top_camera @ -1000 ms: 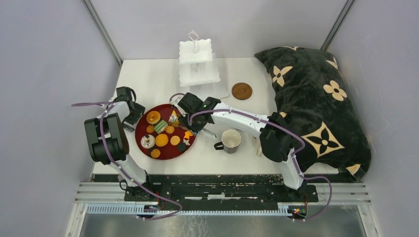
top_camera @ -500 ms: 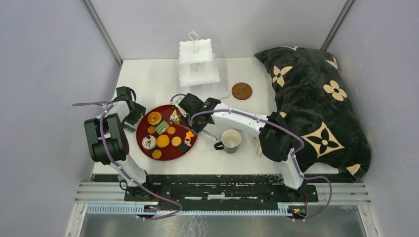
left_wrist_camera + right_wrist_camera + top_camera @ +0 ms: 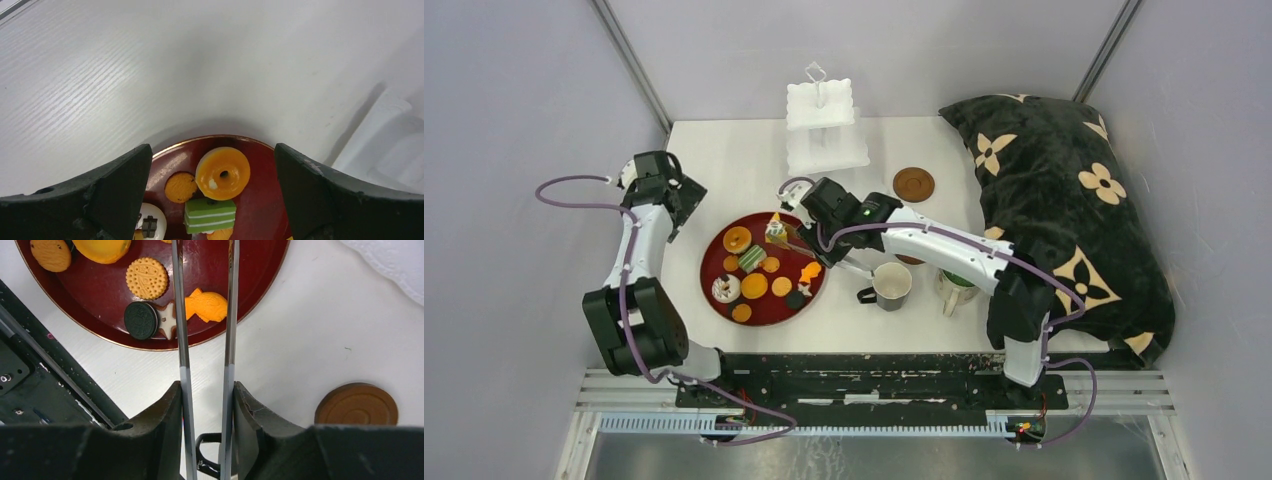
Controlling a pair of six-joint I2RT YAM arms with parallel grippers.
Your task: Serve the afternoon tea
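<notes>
Toy sweets lie on the dark red tray: an orange donut, a green striped cake, orange discs and a star cookie. My left gripper is open and empty, raised over the tray's far left rim; its wrist view shows the donut and the cake between the jaws. My right gripper is shut on the metal tongs, which reach over the tray; their tips are out of the wrist view. The white three-tier stand is behind. One mug stands right of the tray, and a second mug sits under the right arm.
One brown coaster lies right of the stand, another under the right arm. A big black pillow with beige flowers fills the table's right side. An orange fish sweet and a dark cookie lie on the tray's right side.
My left arm has swung up and back from the tray's left edge. My right arm has shifted a little farther back with the tongs, uncovering the second mug.
</notes>
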